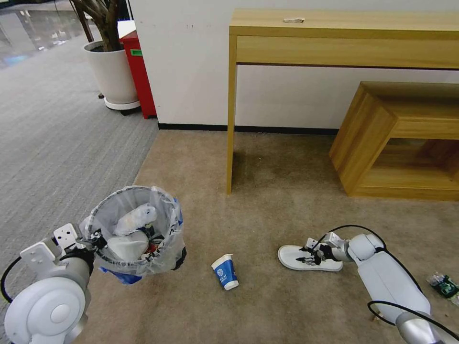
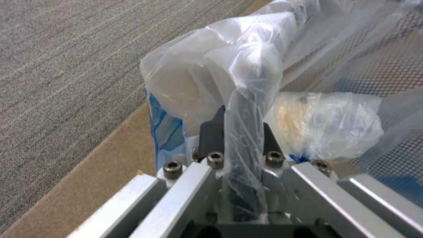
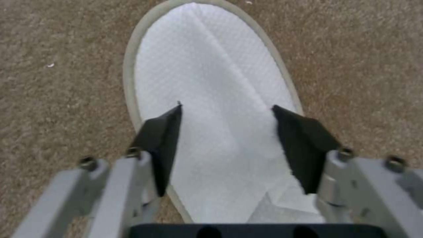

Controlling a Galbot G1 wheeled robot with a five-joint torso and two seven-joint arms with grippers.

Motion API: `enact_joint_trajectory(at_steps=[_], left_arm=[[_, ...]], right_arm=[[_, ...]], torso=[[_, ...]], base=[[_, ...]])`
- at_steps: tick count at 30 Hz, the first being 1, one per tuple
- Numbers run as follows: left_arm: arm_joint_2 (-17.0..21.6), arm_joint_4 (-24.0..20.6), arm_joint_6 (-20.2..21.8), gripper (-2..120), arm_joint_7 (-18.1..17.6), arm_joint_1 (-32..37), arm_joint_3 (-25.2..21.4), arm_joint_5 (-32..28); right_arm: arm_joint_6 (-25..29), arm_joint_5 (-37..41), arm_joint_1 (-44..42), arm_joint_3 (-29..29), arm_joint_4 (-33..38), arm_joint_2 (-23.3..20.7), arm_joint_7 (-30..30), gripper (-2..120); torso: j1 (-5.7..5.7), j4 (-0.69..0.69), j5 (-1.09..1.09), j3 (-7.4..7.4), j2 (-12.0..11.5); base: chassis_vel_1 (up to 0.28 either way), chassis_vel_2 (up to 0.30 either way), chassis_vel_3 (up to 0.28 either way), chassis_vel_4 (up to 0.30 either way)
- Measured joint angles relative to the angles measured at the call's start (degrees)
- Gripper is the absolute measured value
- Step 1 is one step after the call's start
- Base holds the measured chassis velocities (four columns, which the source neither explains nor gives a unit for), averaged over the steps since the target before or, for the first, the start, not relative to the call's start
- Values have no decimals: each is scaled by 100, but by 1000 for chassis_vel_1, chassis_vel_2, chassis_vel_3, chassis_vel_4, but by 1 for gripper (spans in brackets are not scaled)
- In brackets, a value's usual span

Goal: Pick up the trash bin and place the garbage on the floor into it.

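Left claw (image 1: pixel 98 237): clenched on the rim of the bin (image 1: pixel 136 229), at the side nearest the robot; in the left wrist view its black fingers (image 2: pixel 211 134) pinch the rim with the clear liner bunched over it.
Bin: held up off the floor (image 1: pixel 267 210) at the left of the head view, over the seam where beige carpet meets the grey carpet (image 1: pixel 52 138); mouth tilted toward the camera, liner folded over the rim with blue edges hanging below.
In the bin: crumpled white and clear pieces, with a bit of red near the bottom; I cannot tell just what each one is.
Right claw (image 1: pixel 306 255): released, low over the slipper (image 1: pixel 306 259); in the right wrist view its two black fingers (image 3: pixel 161 138) stand apart on either side of the white upper, tips down near the fabric. Whether they touch it I cannot tell.
Slipper: white, flat on the beige floor to the right of centre, toe pointing left.
Cup (image 1: pixel 224 271): blue and white, on its side on the floor between the bin and the slipper, apart from both.
Wrapper (image 1: pixel 444 285): small crumpled clear and green piece on the floor at the far right, beside the right arm.
Tabletop (image 1: pixel 344 21): wooden, against the wall behind, with a small pale scrap lying on it.
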Motion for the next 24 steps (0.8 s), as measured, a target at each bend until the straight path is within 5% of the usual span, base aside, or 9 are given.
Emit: enact_joint_trajectory(at_steps=[6,16,24], left_arm=[[-4,-15,-3,1,1,4,-3,0],[-28,-46,-15,1,1,26,-3,12],[-45,-53,-18,1,-2,34,-6,35]], right_arm=[[5,-11,-8,9,-14,12,-2,74],[27,-16,-32,25,-16,16,3,39],[66,127,-65,9,245,-166,-13,53]], torso=[[0,0,0,0,0],[0,0,1,0,0],[0,0,0,0,0]], base=[[0,0,0,0],[0,0,0,0],[0,0,0,0]])
